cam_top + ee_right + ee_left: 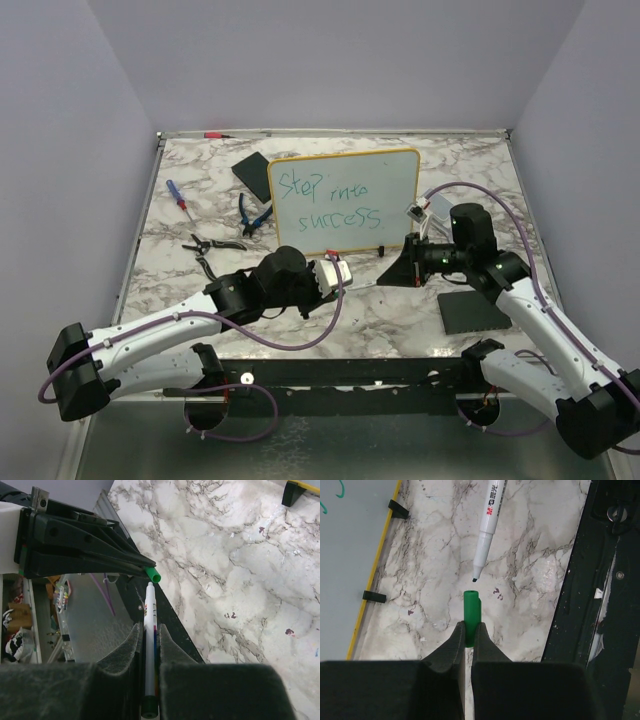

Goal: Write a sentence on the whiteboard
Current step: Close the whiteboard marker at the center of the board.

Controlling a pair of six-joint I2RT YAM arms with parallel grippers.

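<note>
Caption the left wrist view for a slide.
Left jaws clamp a green cap facing the tip of an uncapped white marker, over marble tabletop beside the whiteboard.

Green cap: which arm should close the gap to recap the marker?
Probably left: its jaws grip the green cap short, just shy of the tip; right holds the marker by its back half.

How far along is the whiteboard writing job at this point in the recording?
Done: the sentence, green text reading "Step into success", stands on the whiteboard. In hand: the left gripper is shut on the green cap, the right gripper shut on the marker, whose bare tip points at the cap with a gap between them. Left: capping the marker, then probably setting it down.
</note>
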